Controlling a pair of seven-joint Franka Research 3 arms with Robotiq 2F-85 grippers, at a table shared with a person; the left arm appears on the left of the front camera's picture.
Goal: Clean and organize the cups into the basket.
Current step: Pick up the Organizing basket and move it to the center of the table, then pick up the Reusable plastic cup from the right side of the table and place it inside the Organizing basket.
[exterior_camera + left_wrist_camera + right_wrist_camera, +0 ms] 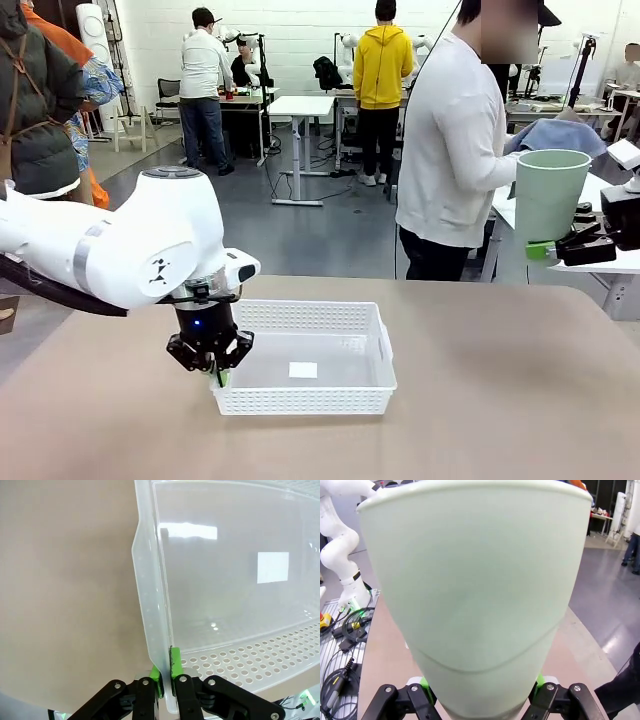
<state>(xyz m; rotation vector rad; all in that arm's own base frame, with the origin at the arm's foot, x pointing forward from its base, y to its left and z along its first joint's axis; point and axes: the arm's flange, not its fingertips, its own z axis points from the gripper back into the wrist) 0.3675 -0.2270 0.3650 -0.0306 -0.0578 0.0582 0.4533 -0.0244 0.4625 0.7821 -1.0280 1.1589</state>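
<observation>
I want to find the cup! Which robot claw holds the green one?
The right gripper, holding the mint green cup up by its base. The left gripper pinches the wall of the white basket instead.

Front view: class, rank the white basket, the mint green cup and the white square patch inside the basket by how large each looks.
1. the white basket, clearly largest.
2. the mint green cup, though its distance from the camera makes true size unsure.
3. the white square patch, smallest.
</observation>
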